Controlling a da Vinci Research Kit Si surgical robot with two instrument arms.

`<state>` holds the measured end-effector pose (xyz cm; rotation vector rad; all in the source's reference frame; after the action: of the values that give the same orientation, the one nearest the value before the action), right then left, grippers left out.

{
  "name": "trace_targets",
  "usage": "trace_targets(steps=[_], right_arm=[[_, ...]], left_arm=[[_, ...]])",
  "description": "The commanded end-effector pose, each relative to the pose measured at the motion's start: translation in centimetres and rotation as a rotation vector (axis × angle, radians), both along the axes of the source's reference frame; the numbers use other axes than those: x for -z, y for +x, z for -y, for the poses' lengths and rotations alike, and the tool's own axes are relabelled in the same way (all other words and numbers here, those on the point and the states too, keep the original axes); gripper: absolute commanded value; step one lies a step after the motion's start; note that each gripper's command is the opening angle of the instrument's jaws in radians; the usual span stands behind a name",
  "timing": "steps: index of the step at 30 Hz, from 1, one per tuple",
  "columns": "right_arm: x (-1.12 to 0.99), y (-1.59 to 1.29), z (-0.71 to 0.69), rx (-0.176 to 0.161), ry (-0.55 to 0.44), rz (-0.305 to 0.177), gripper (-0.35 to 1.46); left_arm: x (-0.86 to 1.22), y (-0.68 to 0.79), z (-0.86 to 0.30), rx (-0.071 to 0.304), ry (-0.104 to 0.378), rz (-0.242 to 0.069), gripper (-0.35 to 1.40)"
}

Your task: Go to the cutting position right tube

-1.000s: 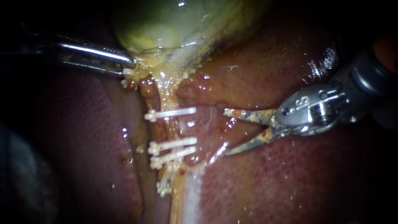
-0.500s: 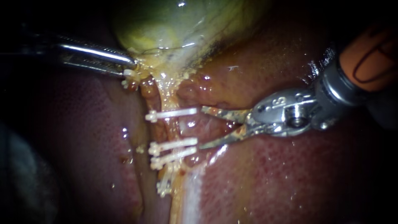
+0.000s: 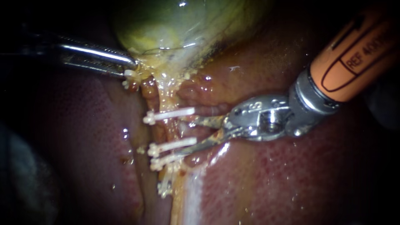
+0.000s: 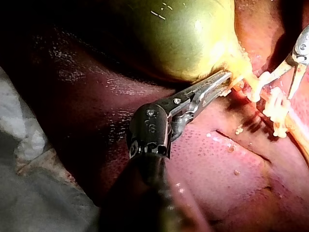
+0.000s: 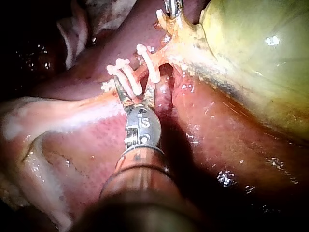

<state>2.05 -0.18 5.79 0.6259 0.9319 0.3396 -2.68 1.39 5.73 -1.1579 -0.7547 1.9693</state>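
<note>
Liver point(image 3: 266, 183): fills most of the endoscope view, red and wet, in the same place as half a second ago.

Gallbladder point(image 3: 175, 25): green-yellow, at top centre, unchanged. Its neck narrows downward into yellow tissue.

Right instrument point(image 3: 189, 136): this is the main change. It has slid left toward the tube since the earlier frame, and more of its orange shaft is now in view at upper right. Its long axis runs from upper right down to the left, roughly crosswise to the tube. The blades are open with a clear gap and hold nothing. The upper blade tip sits just under the right end of the top clip. The lower blade lies along the right end of the middle clip. Cannot tell whether the blades already reach around the tube or stop just beside it.

Left instrument point(image 3: 129, 66): comes in from the left and has not moved. Its jaws are clamped on the yellow tissue at the gallbladder neck, as the left wrist view also shows.

Tube point(image 3: 167, 130): centre-left in the endoscope view, below the gallbladder neck. Its long axis runs top to bottom, leaning slightly, from the neck toward the lower edge. It has not shifted against the liver. Which of the task's tubes this is, cannot tell.

Clips point(image 3: 173, 145): white, lying nearly level across the tube. One sits higher and two sit close together below it, with the blades' gap facing the stretch between them. More white clip material sits lower still.
</note>
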Motion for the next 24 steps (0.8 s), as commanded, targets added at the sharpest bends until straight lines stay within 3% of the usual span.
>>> trace_targets(steps=[1,10,24], right_arm=[[0.00,0.00,0.00,-0.004,0.014,-0.008,1.31],[-0.02,0.12,0.00,-0.011,0.093,-0.077,1.28],[-0.12,0.14,0.05,-0.013,0.134,-0.071,1.28]], left_arm=[[-0.01,0.00,0.00,0.000,0.000,0.000,-0.35],[-0.01,0.00,0.00,0.000,0.000,0.000,-0.35],[-0.01,0.00,0.00,0.000,0.000,0.000,-0.35]])
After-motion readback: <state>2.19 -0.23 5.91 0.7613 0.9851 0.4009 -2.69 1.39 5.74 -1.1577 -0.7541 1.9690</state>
